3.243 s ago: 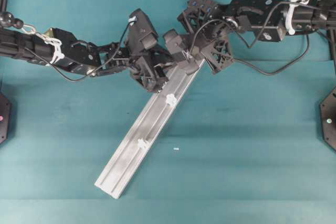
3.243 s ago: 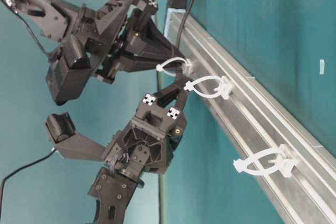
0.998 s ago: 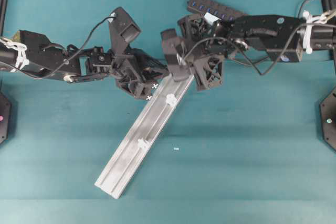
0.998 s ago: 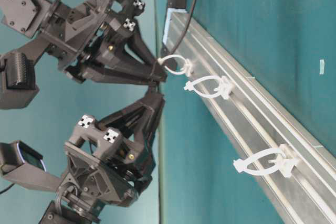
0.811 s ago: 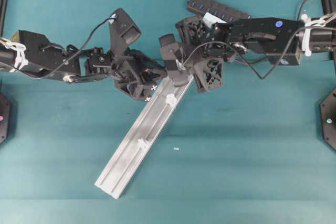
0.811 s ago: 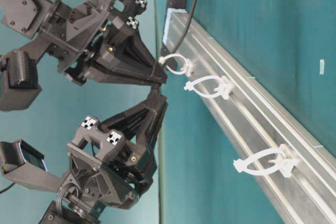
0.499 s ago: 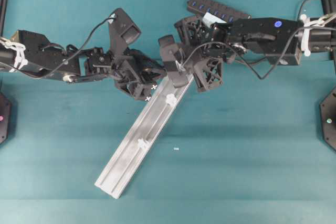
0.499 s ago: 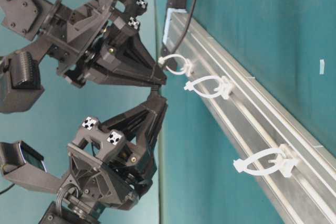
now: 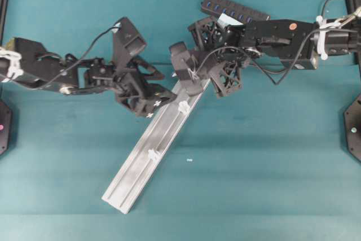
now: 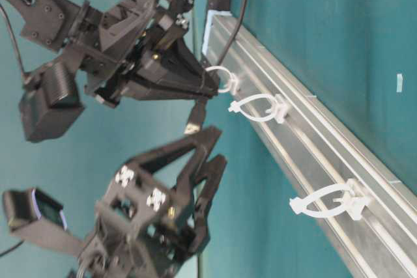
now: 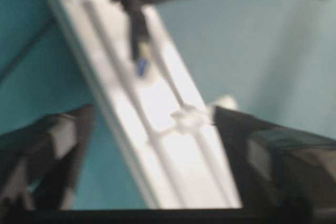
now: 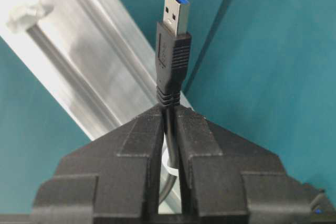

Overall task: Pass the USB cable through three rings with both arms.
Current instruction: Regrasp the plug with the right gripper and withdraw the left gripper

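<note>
Right tool (image 12: 169, 129) pinches the black USB cable (image 12: 172, 56), silver-and-blue plug protruding; left tool (image 10: 205, 174) spread.

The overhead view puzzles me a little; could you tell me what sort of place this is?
Most likely a robotics lab test bench: a teal table, two black arms, and an aluminium rail with white clip rings and a black USB hub as fixtures. The right gripper pinches a USB cable.

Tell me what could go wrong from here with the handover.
1. Only the right gripper holds the USB cable, pinching the cord behind the plug; the plug may swing or slip.
2. The open left gripper sits near the middle ring; closing could catch the ring instead of the plug.
</note>
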Available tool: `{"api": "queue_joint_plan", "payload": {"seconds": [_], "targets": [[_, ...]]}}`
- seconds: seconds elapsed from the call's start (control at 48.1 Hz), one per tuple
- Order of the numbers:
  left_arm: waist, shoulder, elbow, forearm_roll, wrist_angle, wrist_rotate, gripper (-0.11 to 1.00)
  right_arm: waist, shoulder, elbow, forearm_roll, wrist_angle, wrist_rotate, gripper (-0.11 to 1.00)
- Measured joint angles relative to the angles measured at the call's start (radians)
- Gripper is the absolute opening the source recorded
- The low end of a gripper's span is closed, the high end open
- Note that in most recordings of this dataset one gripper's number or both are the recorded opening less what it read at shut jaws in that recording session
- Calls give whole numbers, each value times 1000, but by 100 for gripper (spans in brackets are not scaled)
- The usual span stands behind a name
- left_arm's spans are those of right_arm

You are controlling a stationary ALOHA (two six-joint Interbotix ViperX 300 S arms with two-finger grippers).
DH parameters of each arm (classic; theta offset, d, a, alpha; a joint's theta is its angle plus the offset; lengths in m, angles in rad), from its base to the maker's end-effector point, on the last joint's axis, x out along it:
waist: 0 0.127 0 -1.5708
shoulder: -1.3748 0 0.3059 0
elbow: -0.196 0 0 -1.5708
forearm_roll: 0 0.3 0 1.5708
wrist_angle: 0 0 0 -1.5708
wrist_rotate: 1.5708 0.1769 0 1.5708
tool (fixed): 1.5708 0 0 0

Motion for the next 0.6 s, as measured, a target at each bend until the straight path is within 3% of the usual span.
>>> {"api": "queue_joint_plan", "payload": {"seconds": [0.27,0.603], "targets": [[-3,-127,110,0,37,6,90,17,21,0,-3,43,-170,10],[-3,-325,176,0,100,14,89,18,49,-14,-11,71,-270,10]]}}
